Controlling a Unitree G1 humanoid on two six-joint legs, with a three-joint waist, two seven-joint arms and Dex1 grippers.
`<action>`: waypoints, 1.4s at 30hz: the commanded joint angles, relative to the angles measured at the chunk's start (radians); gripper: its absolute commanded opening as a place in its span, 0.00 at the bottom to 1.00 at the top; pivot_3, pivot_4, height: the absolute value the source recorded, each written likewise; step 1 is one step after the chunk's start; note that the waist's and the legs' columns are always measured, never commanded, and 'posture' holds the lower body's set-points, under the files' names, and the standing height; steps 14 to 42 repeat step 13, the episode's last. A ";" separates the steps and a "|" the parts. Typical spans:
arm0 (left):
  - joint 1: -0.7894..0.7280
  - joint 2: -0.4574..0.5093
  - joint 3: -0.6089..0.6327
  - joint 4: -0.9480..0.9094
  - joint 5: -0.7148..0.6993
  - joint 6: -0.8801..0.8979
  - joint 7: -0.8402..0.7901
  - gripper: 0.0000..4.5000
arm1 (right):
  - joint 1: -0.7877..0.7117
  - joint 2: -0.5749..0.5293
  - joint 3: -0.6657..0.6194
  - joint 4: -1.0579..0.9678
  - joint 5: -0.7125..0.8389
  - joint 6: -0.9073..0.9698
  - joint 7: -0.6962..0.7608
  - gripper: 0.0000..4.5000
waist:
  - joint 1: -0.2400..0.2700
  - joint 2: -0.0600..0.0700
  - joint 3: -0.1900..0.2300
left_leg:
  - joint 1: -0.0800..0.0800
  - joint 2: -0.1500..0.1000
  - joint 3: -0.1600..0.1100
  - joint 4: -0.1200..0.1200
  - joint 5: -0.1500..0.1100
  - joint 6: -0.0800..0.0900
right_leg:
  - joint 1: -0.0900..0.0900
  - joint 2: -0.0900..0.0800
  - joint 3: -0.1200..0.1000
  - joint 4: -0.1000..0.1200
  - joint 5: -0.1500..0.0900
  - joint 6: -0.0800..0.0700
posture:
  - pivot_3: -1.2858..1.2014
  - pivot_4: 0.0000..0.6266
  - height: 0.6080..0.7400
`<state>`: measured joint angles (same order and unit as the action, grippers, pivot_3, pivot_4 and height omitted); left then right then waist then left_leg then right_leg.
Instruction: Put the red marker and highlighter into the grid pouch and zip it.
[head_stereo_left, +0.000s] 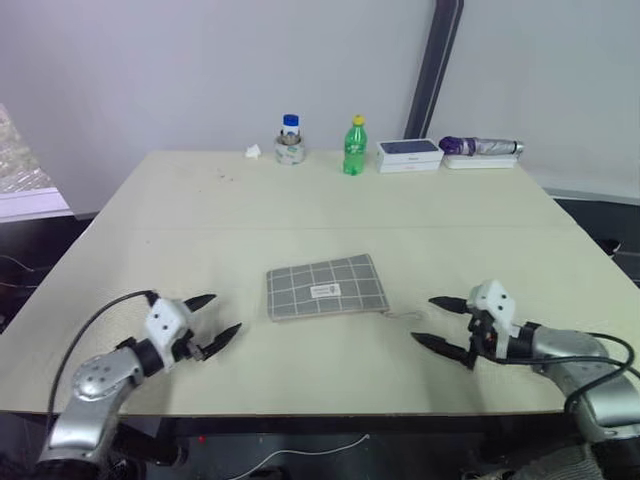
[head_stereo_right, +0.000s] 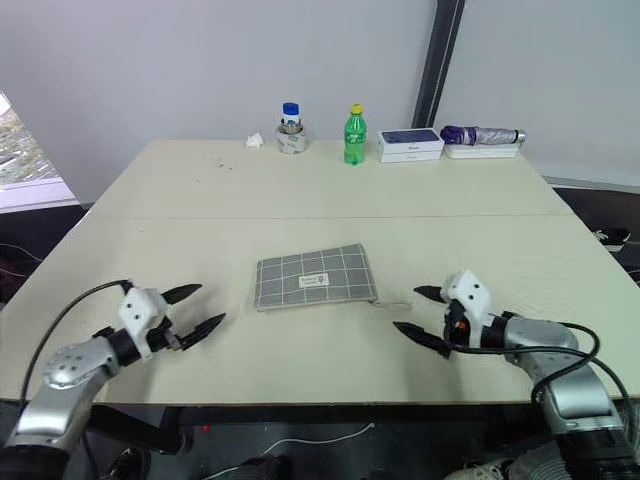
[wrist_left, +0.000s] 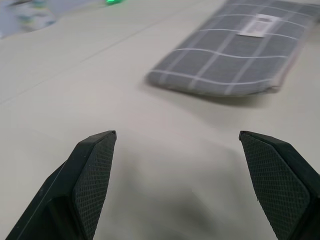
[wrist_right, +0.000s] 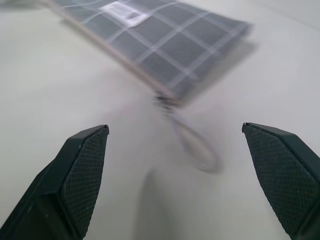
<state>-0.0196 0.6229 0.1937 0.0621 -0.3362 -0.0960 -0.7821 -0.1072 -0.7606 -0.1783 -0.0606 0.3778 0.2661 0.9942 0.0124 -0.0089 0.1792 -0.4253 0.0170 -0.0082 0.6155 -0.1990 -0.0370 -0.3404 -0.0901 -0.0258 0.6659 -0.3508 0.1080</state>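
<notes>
The grid pouch (head_stereo_left: 326, 287) lies flat in the middle of the table, grey with white lines and a small white label, its zipper edge toward the near side and a pale pull cord (wrist_right: 192, 142) trailing from its right end. The red marker and the highlighter are out of view. My left gripper (head_stereo_left: 214, 320) hovers open to the left of the pouch, apart from it, nothing between its fingers. On the right my right gripper (head_stereo_left: 439, 321) is also open and empty, a short way from the cord. The pouch also shows ahead of each gripper in the wrist views (wrist_left: 235, 50) (wrist_right: 150, 35).
Along the table's far edge (head_stereo_left: 340, 152) stand a tape roll with a small blue-capped bottle (head_stereo_left: 290, 140), a green soda bottle (head_stereo_left: 354, 147), a white box (head_stereo_left: 408, 154) and a folded purple umbrella (head_stereo_left: 482, 147). A crumpled scrap of paper (head_stereo_left: 253, 152) lies at far left.
</notes>
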 joint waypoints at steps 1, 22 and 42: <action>0.038 0.023 0.089 -0.028 -0.013 0.006 0.029 0.92 | 0.030 -0.025 -0.063 -0.020 0.018 -0.044 0.020 0.99 | -0.001 0.000 0.000 | 0.000 0.000 0.000 0.000 0.000 0.000 | 0.000 0.000 0.000 0.000 0.000 0.000 | 0.52 0.24 1.00; 0.063 0.032 0.162 -0.025 -0.028 0.058 0.057 0.92 | -0.068 -0.050 -0.064 0.166 -0.027 -0.139 0.032 0.99 | -0.002 0.000 0.000 | 0.001 0.000 0.001 0.000 0.000 0.000 | 0.000 0.000 0.000 0.000 0.000 0.000 | 0.52 0.24 1.00; 0.063 0.032 0.162 -0.025 -0.028 0.058 0.057 0.92 | -0.068 -0.050 -0.064 0.166 -0.027 -0.139 0.032 0.99 | -0.002 0.000 0.000 | 0.001 0.000 0.001 0.000 0.000 0.000 | 0.000 0.000 0.000 0.000 0.000 0.000 | 0.52 0.24 1.00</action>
